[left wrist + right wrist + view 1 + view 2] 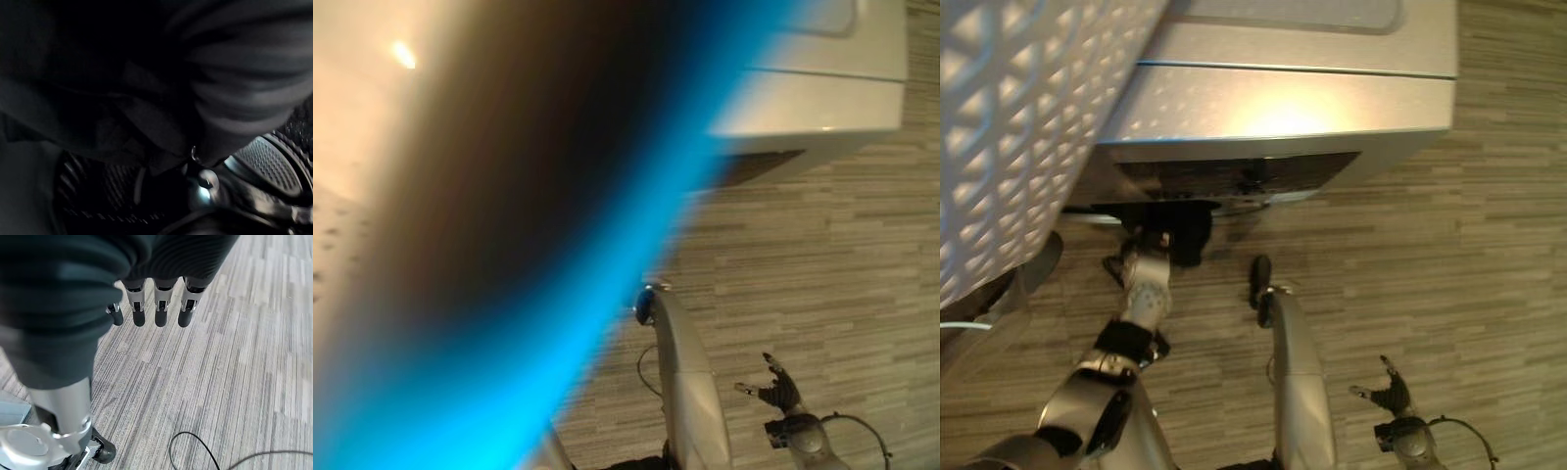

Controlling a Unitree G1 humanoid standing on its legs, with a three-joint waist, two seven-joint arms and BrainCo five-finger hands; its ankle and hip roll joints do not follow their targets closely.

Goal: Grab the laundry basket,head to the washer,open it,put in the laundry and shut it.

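Observation:
The silver-grey washer (1312,108) stands ahead of me on the striped floor. My left hand (1148,269) reaches to its dark front opening, with a dark piece of laundry (1183,233) at the fingers' end. In the left wrist view, dark cloth (122,112) lies before the hand and a perforated drum part (266,161) shows beyond it; the fingers are hidden. The white lattice laundry basket (1018,127) looms very close at the upper left. My right hand (1389,394) hangs low at the right, its fingers (161,308) straight and holding nothing.
A blurred blue and dark shape (509,294) very close to the lens covers the left of the left eye view. A rounded grey edge (1033,269), perhaps the washer's door, shows left of my left arm. Striped floor (1430,274) lies to the right of the washer.

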